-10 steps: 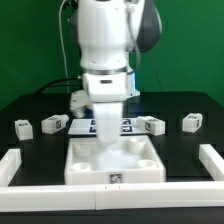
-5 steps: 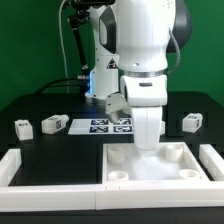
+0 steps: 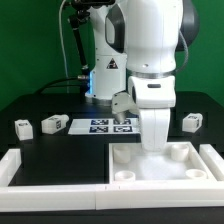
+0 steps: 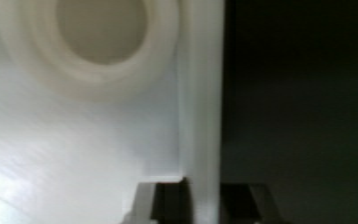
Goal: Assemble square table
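Note:
The square table's white slab [image 3: 160, 166] lies flat at the front of the exterior view's right, sockets up, close to the right rail. My gripper [image 3: 153, 143] reaches straight down onto the slab's far edge and is shut on that edge wall. In the wrist view the slab's wall [image 4: 201, 110] runs between my two dark fingers [image 4: 165, 202], the gripper [image 4: 206, 198] clamps it, and a round corner socket [image 4: 101, 38] shows beside it. Four small white tagged legs lie on the black table: two [image 3: 22, 127] [image 3: 54, 124] at the left, one [image 3: 190, 122] at the right, one hidden behind my gripper.
The marker board [image 3: 104, 126] lies at the middle back, partly hidden by my arm. White L-shaped border rails run along the front left [image 3: 50, 172] and the right side [image 3: 213, 160]. The arm's base stands behind the board.
My gripper has dragged the slab from the front middle toward the exterior view's right, up to the right rail. The arm has swung right with it. The legs have not moved.

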`<state>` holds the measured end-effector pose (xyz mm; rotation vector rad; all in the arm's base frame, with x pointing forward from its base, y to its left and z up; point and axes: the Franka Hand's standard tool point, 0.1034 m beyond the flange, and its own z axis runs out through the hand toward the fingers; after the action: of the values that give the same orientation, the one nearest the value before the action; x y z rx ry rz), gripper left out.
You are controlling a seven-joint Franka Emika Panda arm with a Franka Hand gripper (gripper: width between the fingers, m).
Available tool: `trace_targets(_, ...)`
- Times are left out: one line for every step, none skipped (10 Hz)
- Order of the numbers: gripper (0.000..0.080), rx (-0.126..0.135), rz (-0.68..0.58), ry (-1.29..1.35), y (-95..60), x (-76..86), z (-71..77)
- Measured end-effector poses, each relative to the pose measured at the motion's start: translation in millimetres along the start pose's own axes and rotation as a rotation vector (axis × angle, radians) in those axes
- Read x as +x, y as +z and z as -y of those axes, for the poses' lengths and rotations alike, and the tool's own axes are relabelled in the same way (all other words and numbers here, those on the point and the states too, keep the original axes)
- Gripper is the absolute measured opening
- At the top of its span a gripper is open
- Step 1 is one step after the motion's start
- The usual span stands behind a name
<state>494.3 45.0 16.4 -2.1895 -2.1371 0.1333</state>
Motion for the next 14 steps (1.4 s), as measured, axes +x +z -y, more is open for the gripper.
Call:
trace_targets(0.0064, 0.0, 0.0, 0.0, 0.0, 0.0, 0.0)
trace_targets(0.0064, 0.0, 0.0, -0.001, 0.0, 0.4, 0.1)
trace_targets(0.0064, 0.0, -0.001, 0.002, 0.3, 3.5, 0.2)
trace_targets(0.0064, 0.001, -0.007, -0.004, 0.6, 13.0, 0.0)
trace_targets(0.0064, 0.002, -0.007, -0.001, 0.5, 16.2, 0.0)
trace_targets(0.0064, 0.004, -0.005, 0.002, 0.4, 16.1, -0.1)
trace_targets(0.0064, 0.004, -0.005, 0.0, 0.2, 16.0, -0.1)
trace_targets(0.0064, 0.004, -0.005, 0.0, 0.0, 15.9, -0.1)
trace_targets(0.0064, 0.004, -0.005, 0.001, 0.1, 15.7, 0.0)
trace_targets(0.0064, 0.005, -0.005, 0.001, 0.6, 15.7, 0.3)
trace_targets(0.0221, 0.005, -0.005, 0.002, 0.7, 15.6, 0.3)
trace_targets(0.0356, 0.006, -0.005, 0.002, 0.8, 15.5, 0.4)
trace_targets(0.0356, 0.006, -0.005, 0.002, 0.8, 15.5, 0.4)
trace_targets(0.0538, 0.006, -0.005, 0.002, 0.9, 15.5, 0.4)
